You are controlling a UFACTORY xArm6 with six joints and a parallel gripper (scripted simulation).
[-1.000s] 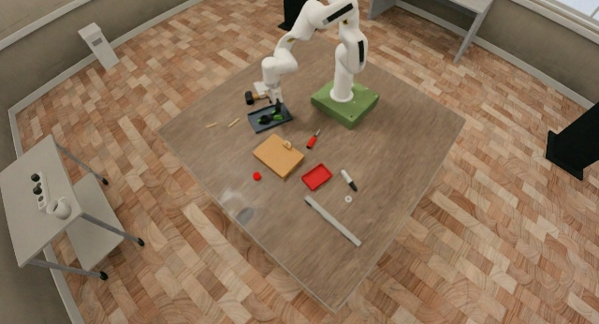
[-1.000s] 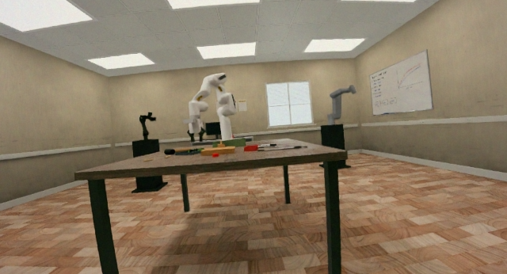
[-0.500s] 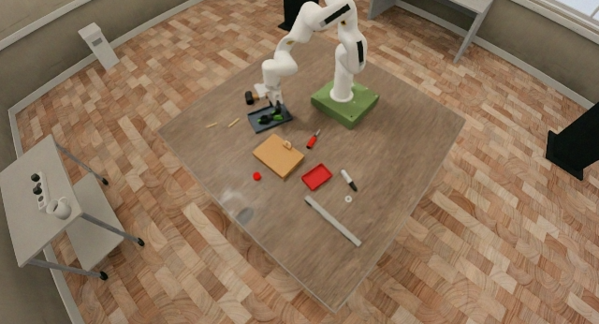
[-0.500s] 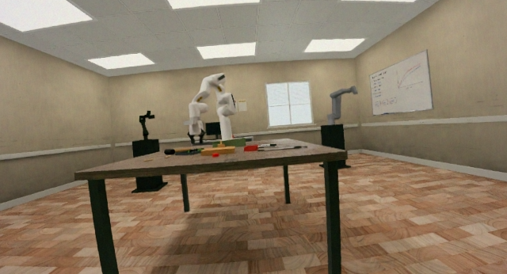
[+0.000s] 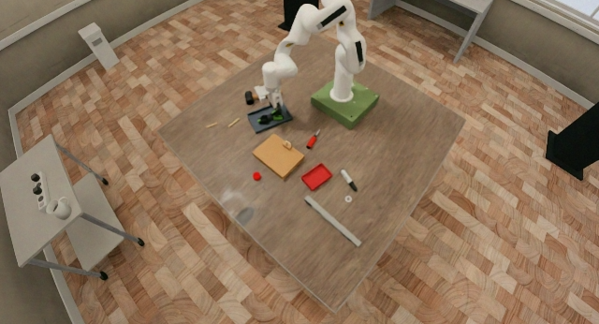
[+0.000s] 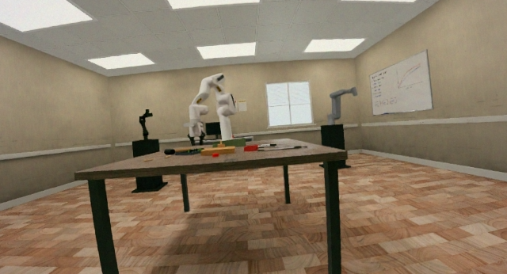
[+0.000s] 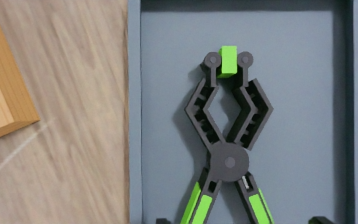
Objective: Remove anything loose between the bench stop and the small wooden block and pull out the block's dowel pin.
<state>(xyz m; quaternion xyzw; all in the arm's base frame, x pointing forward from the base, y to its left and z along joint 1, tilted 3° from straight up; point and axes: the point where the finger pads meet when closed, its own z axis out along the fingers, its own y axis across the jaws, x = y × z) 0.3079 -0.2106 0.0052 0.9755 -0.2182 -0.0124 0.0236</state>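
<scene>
The black spring clamp with green handles (image 7: 228, 145) lies flat in a dark grey tray (image 7: 245, 110), its jaws closed on a small green piece (image 7: 226, 61). My gripper (image 7: 240, 220) hangs straight above the clamp, open and empty, with only its fingertips showing at the lower edge of the wrist view. In the top view the gripper (image 5: 276, 110) is over the tray (image 5: 271, 121). The tan bench board (image 5: 278, 155) lies nearer the table's middle, with the small wooden block (image 5: 284, 145) at its far edge. The pin and stop are too small to make out.
A red screwdriver (image 5: 313, 139), a red tray (image 5: 316, 176), a marker (image 5: 348, 180), a washer (image 5: 348, 198), a grey ruler (image 5: 332, 220) and a red cap (image 5: 256, 176) lie around the board. A mallet (image 5: 253, 97) and two wooden sticks (image 5: 233, 123) lie beside the tray. The arm's green base (image 5: 345, 102) stands behind.
</scene>
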